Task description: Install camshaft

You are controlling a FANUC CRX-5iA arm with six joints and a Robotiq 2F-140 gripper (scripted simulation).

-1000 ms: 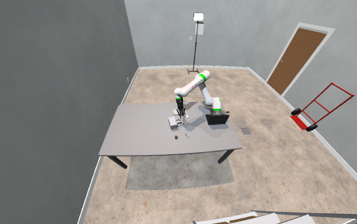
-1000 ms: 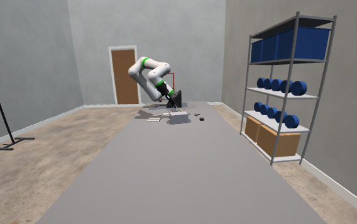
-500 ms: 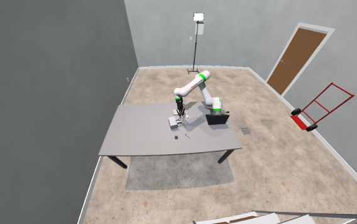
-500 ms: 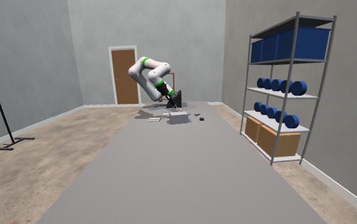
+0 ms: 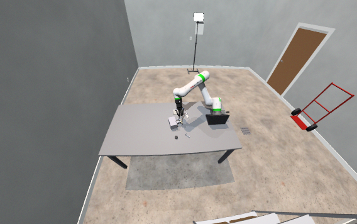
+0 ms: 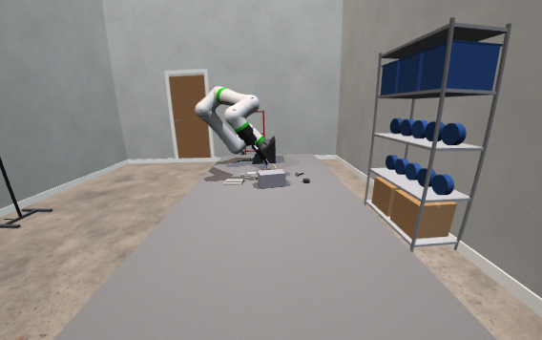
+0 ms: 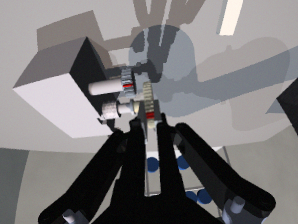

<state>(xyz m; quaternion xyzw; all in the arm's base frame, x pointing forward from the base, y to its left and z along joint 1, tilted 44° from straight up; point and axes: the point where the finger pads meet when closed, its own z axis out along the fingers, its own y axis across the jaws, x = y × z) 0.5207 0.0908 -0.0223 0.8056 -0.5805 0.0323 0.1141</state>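
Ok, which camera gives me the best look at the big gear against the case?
The wrist view: the big gear fills the area just beyond the tool, close by the engine case. In the top view the arm covers it; only the case shows. In the exterior view the case is small and the gear too tiny to make out.

The arm (image 5: 192, 85) has smooth white links with rounded, thick joints. Bright green rings mark the joints: one at the elbow (image 5: 203, 76), one near the base, and one close to the wrist (image 6: 242, 127). On the long white link there is a small red marking, too small to read. The arm stands on a black pedestal (image 5: 225, 120) of angular shape. The gripper (image 7: 152, 124) is black, with two long fingers on jointed black links.
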